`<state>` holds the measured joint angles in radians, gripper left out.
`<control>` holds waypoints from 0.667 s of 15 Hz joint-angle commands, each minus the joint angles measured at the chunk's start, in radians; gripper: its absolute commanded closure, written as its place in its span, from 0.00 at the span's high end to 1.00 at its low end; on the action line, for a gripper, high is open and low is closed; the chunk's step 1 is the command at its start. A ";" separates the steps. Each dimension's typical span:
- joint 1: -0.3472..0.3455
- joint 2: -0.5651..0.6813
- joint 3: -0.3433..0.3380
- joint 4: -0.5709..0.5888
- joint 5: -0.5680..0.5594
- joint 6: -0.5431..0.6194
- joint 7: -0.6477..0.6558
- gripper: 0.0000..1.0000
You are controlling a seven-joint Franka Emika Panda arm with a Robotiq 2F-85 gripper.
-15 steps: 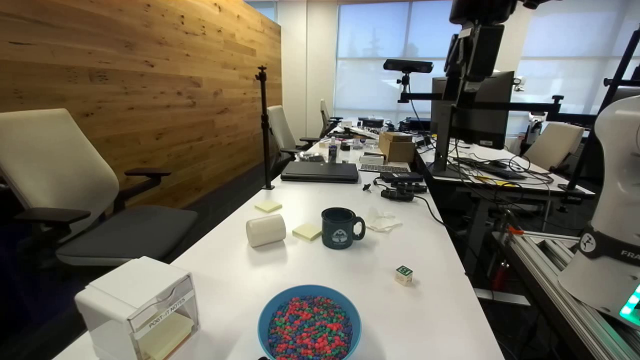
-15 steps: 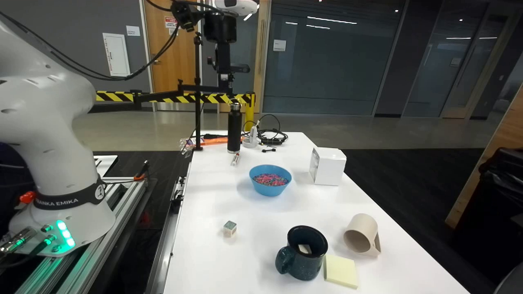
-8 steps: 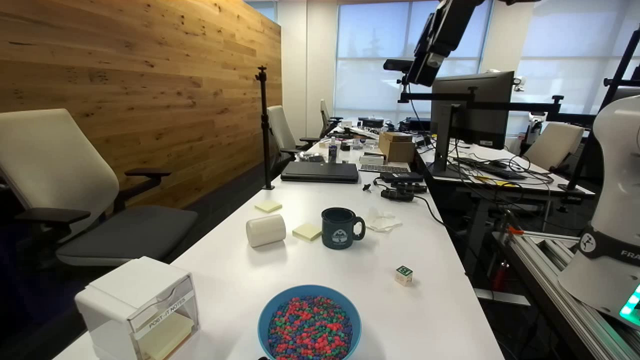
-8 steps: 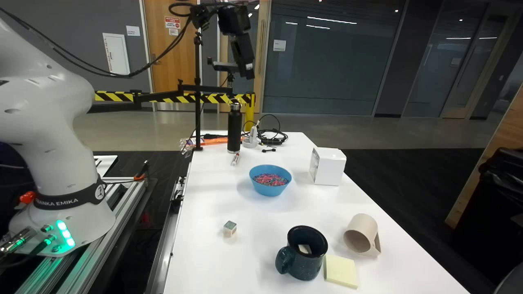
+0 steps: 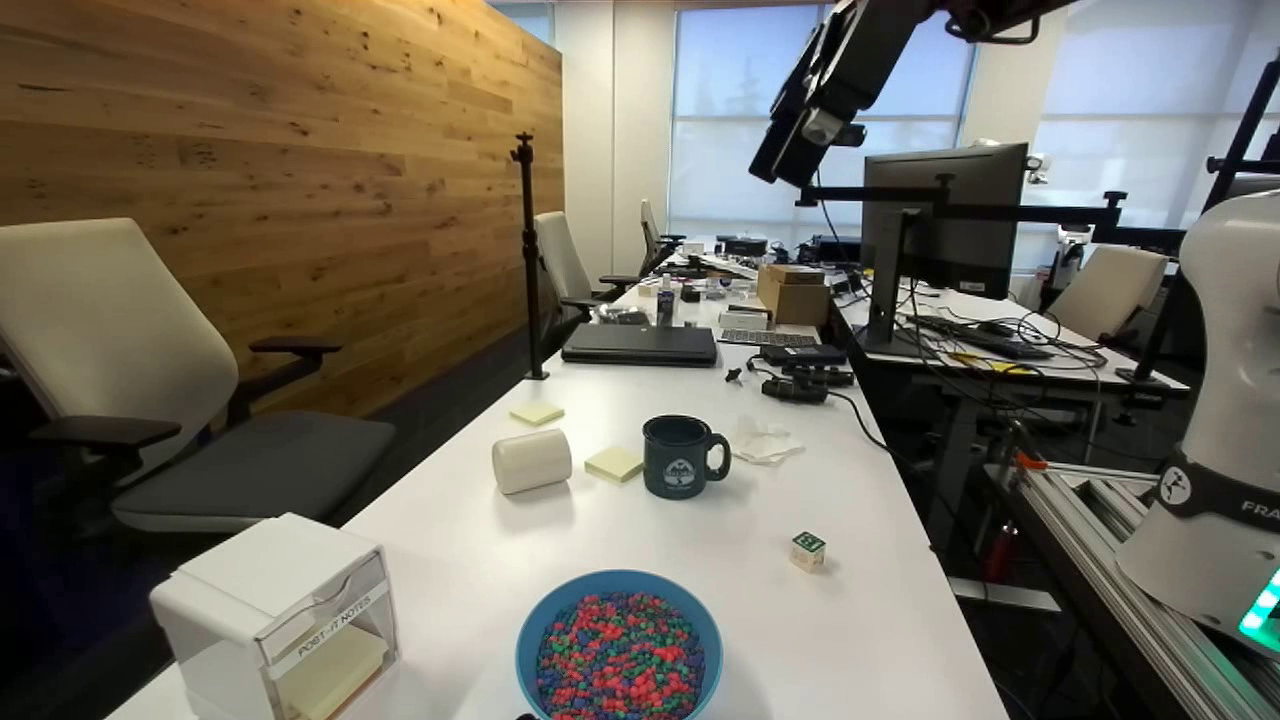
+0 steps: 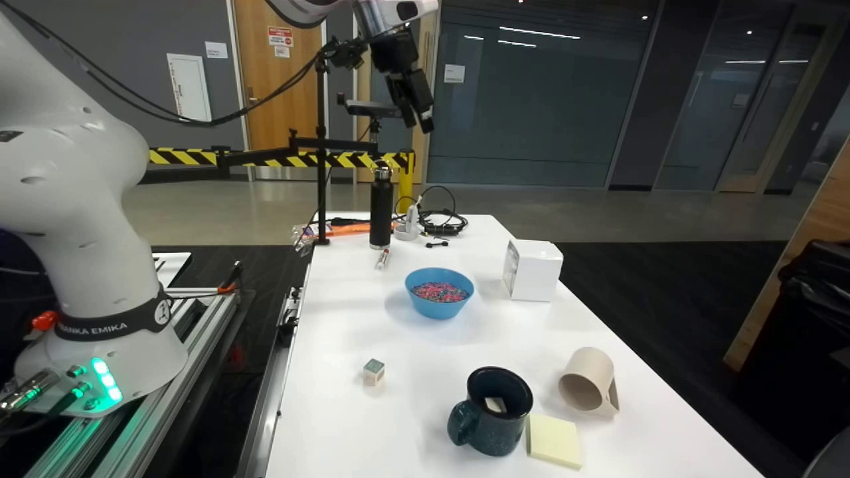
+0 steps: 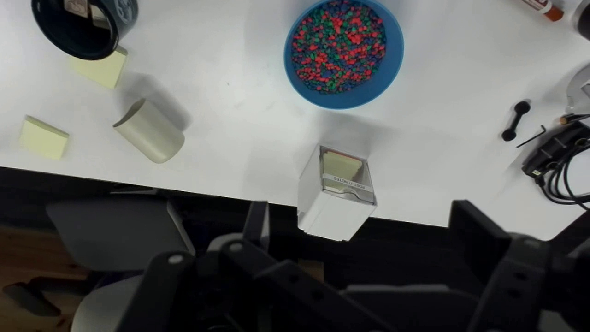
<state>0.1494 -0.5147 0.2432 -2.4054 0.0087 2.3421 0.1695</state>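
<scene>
- Well above the white desk (image 7: 230, 138), hanging with black fingers (image 7: 479, 240) spread wide, holding nothing.
- Upright near the desk's edge, apart from the round blue plastic bowl (image 7: 341, 100): white plastic box (image 7: 339, 216), clear-fronted, with pale-yellow paper notes (image 7: 340, 165) inside.
- Looks light and stiff, probably smooth, apt to slip.
- Best gripped across 2 opposite white side walls, sparing the clear front, perhaps thin and fragile.

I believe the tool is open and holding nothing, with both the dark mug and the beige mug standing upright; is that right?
Not quite: the beige mug lies on its side, as the wrist view shows. The dark mug does stand upright, and the tool is open and holding nothing.
</scene>
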 commanded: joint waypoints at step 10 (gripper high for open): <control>0.020 0.155 0.004 0.012 0.004 0.050 0.012 1.00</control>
<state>0.1625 -0.3966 0.2485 -2.4061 0.0087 2.3671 0.1695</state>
